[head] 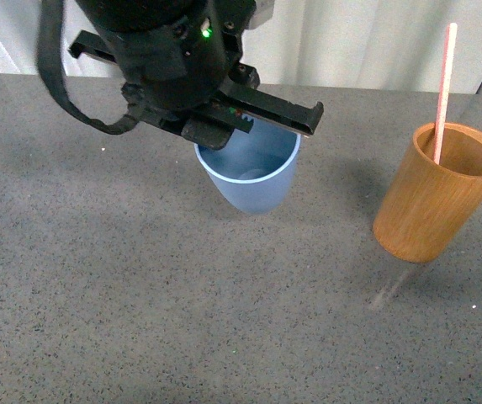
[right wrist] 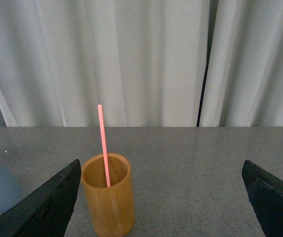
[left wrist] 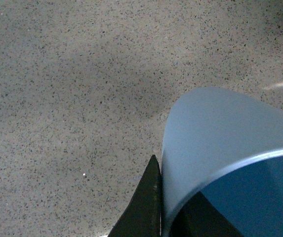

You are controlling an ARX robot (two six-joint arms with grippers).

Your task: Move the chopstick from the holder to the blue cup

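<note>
Pink-salmon and thin, the chopstick stands in the holder. Its long axis is almost upright with a small lean, its lower end is inside, and most of its length is free above the rim. The right jaws are wide apart and hold nothing. In the right wrist view the holder lies ahead of them, nearer to one finger than to the other, so we judge the right arm to be the nearer one for the pick. The left jaws are clamped on the rim of the blue cup, one finger outside the wall and one inside. The cup is well apart from the holder. The cup is held in the air, the holder stands on a grey speckled table, and a pale curtain hangs behind it.
</note>
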